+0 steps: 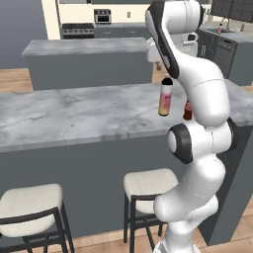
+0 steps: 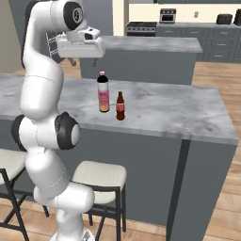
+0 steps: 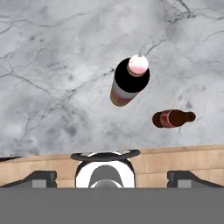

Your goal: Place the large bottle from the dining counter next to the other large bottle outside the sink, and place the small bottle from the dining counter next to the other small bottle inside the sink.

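nothing moved yet: large bottle [image 2: 103, 93] and small bottle [image 2: 120, 107] both stood side by side on the dining tabletop [image 2: 179, 113], gripper [image 2: 79, 48] hovered above with jaws wide open and empty.

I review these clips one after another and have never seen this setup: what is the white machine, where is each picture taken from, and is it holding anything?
It is a white robot arm in a rendered kitchen. Two pictures come from cameras behind the arm, left and right; the third looks down from its hand. On the dining counter stand the large bottle, pink fading to orange, and close beside it the small bottle, dark brown with a red label. The gripper hangs open above the counter, holding nothing. Pale-cushioned stools stand below.
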